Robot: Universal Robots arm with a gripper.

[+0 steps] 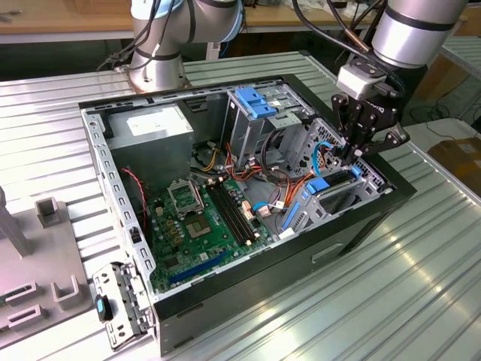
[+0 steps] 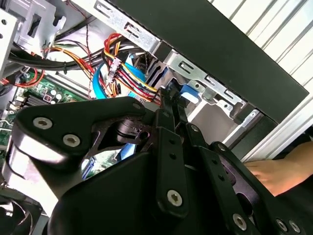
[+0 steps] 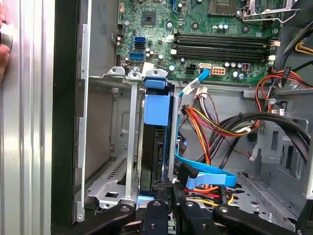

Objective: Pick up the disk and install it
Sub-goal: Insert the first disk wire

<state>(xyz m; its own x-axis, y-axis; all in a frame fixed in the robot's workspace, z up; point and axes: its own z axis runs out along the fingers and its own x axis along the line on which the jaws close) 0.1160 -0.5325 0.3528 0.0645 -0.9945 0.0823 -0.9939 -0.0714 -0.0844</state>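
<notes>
First wrist view: blue-railed grey metal disk sits in the steel bay, installation underway; black gripper, fingers pressed together, meets its end. Seating probably needs a straight push.

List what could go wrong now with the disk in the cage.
1. The disk stands edgewise between the drive cage walls; slight tilt could jam its blue rails.
2. The blue flat cable and power wires lie beside the gripper; they could snag.
3. A person's hand rests near the case; arm motion could hit it.
</notes>
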